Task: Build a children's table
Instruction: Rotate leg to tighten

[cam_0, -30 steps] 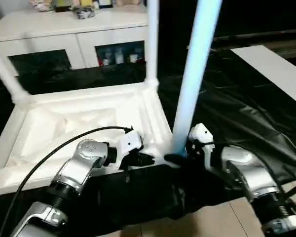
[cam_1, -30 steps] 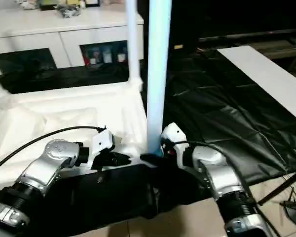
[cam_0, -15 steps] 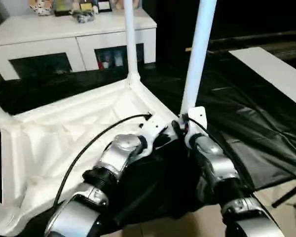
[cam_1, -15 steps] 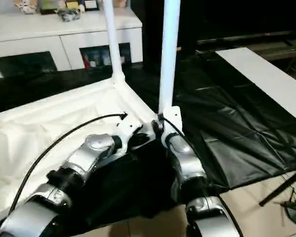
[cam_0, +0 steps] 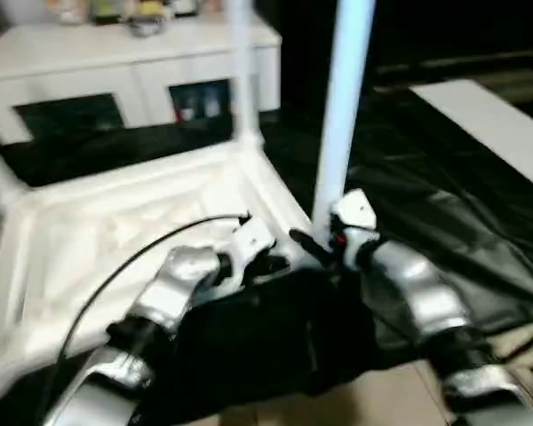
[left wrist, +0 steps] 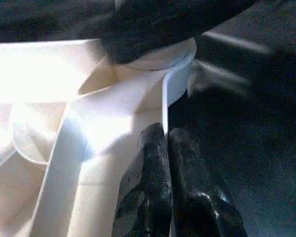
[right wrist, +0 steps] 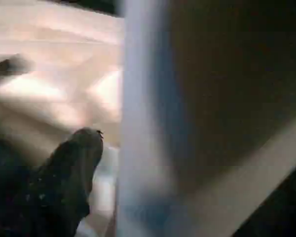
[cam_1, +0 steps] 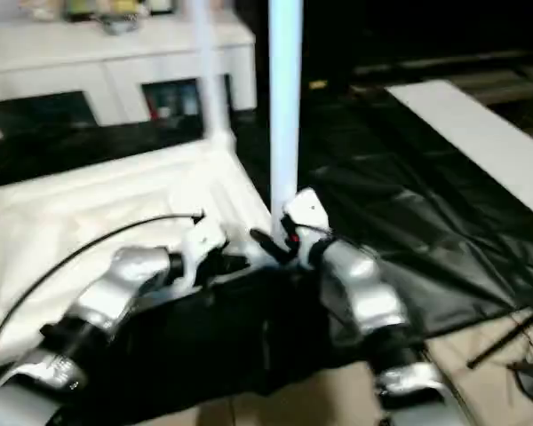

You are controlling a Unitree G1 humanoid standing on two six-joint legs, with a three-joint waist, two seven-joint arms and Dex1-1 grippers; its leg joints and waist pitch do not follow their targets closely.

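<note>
Upturned tabletop [cam_0: 115,231]: near-corner leg [cam_0: 342,115] upright. Your left gripper [left wrist: 164,136]: pinched closed at its rim. Your right gripper [cam_0: 315,248]: at leg base; spread unreadable.

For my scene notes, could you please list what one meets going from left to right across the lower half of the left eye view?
Tabletop → left gripper → near leg → right gripper's wrist → black sheet.

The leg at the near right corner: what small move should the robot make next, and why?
Probably grip the leg low and twist it to screw it in. It stands upright at the tabletop corner, the right end effector sits at its base, and the shut left end effector is at the rim beside it.
</note>
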